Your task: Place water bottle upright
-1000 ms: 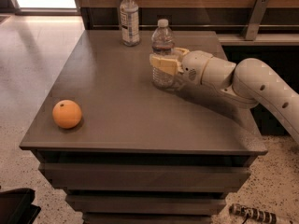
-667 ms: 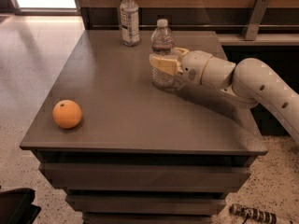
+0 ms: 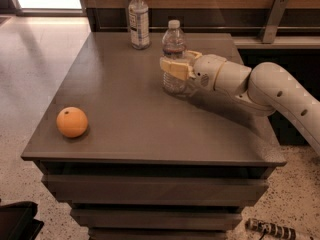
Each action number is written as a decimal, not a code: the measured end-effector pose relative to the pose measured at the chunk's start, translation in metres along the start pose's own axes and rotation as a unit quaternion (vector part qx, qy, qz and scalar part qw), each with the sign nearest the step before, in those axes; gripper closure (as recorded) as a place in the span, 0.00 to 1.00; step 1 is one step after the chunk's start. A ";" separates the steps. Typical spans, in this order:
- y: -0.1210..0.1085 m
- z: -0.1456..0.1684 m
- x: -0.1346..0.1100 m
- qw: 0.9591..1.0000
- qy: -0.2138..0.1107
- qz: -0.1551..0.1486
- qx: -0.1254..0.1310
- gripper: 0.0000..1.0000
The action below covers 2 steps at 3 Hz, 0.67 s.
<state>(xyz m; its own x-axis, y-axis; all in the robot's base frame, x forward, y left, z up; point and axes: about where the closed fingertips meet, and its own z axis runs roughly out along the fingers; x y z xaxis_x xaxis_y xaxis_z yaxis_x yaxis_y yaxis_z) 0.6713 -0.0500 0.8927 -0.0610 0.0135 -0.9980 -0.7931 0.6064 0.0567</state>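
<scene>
From the camera view, the water bottle (image 3: 173,43) stands upright on the table (image 3: 150,134), towards the back and right of the middle. The gripper (image 3: 172,65) is opening round its waist, one pale finger across the front and the other behind. The arm (image 3: 280,91) reaches in low from the right. To my eye the base is down on the top, though the fingers hide part of the lower body. The risk now is in the letting go: the bottle is light and thin-walled. If one finger drags on the ribs as the jaws part, or the arm pulls back before they are clear, it may tip. A sideways exit to the left would knock it flat. The tall bottle (image 3: 139,19) and the orange (image 3: 72,122) sit well apart, so neither looks threatened.
</scene>
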 end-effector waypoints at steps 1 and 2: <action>0.000 0.000 0.000 1.000 0.000 0.000 0.000 0.12; 0.002 0.002 0.000 1.000 0.000 0.000 -0.002 0.00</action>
